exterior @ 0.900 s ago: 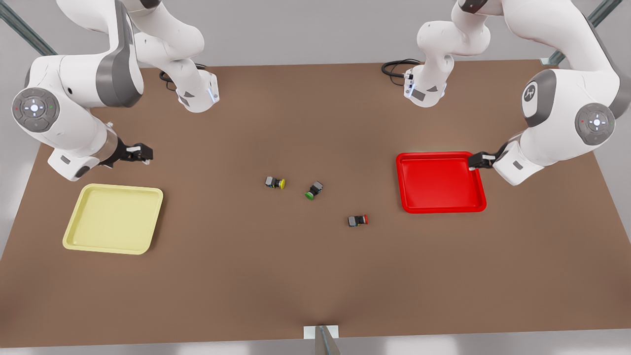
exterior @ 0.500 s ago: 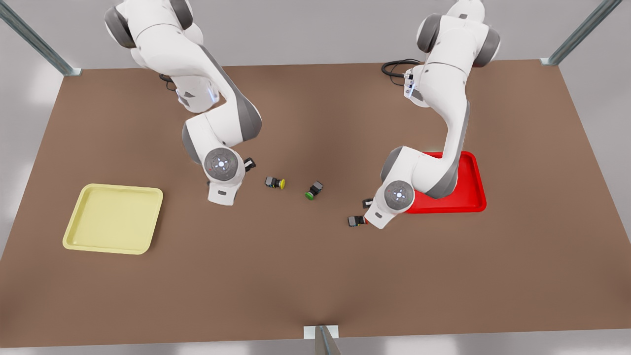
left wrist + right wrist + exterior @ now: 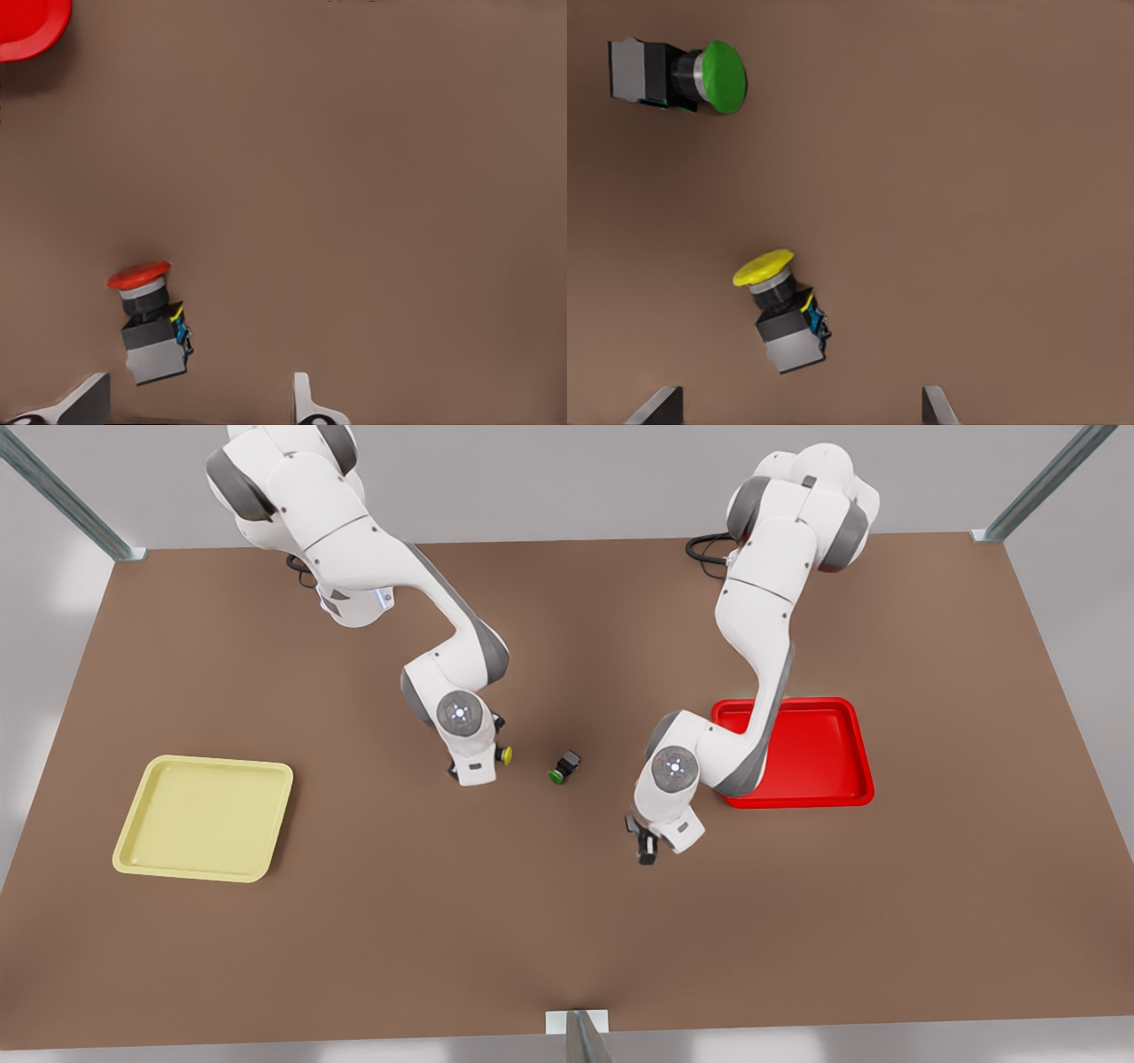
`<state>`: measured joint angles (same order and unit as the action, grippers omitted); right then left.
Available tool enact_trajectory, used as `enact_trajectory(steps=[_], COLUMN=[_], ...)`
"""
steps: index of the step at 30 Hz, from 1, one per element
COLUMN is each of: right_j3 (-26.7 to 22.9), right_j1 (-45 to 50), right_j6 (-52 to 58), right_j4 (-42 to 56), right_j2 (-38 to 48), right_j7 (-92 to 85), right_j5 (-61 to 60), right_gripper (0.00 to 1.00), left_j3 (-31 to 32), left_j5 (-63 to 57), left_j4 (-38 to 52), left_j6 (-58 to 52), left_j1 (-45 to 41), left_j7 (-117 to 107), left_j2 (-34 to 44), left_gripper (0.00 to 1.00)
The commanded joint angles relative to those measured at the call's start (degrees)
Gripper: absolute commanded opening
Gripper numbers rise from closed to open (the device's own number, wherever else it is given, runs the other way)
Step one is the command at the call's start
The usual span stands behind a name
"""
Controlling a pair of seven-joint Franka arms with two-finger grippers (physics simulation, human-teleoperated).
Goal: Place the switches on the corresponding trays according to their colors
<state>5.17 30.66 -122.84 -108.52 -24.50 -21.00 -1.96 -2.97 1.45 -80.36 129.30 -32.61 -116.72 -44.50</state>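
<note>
**Both claws poised over their switches**

The left claw (image 3: 195, 403), fingers spread, hangs above the red switch (image 3: 151, 323), which lies on the counter (image 3: 567, 921) near the red tray (image 3: 828, 753). The right claw (image 3: 802, 403), equally open, hangs over the yellow switch (image 3: 784, 319); the green switch (image 3: 678, 75) lies farther off, the yellow tray (image 3: 204, 817) well apart.

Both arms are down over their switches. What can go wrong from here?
1. The red switch lies on its side, skewed and off-centre between the left claw's open fingers; closing may push it away.
2. The yellow switch is tilted the same way under the right claw, so a corner pinch could slip.
3. The green switch lies near the yellow one; the arm may knock it. Only the yellow tray and red tray are in view.
</note>
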Motion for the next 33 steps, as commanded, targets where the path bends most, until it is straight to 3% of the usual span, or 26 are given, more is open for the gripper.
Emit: enact_trajectory(steps=[1,8,19,33], right_j3=[0.0,0.2,0.4,0.3], right_j1=[0.7,1.2,2.2,1.4], right_j6=[-12.1,-23.0,-23.1,-23.1], right_j4=[-2.1,-11.2,-12.5,-10.4], right_j2=[0.1,0.1,-1.1,-6.0], right_j7=[-22.4,-22.6,-22.2,-21.9], right_j5=[0.1,2.3,2.2,2.2], right_gripper=[1.00,1.00,1.00,1.00], left_j3=[0.0,0.0,2.4,5.1], left_j5=[-0.1,-0.4,-0.4,2.0], left_j4=[0.4,0.4,0.4,0.3], left_j6=[5.8,-1.7,-1.2,-6.1], left_j1=[0.1,-0.2,0.9,4.2], left_j7=[-72.1,-59.2,13.4,12.2], left_j2=[-0.8,-1.4,-1.7,-4.5], left_gripper=[1.00,1.00,1.00,1.00])
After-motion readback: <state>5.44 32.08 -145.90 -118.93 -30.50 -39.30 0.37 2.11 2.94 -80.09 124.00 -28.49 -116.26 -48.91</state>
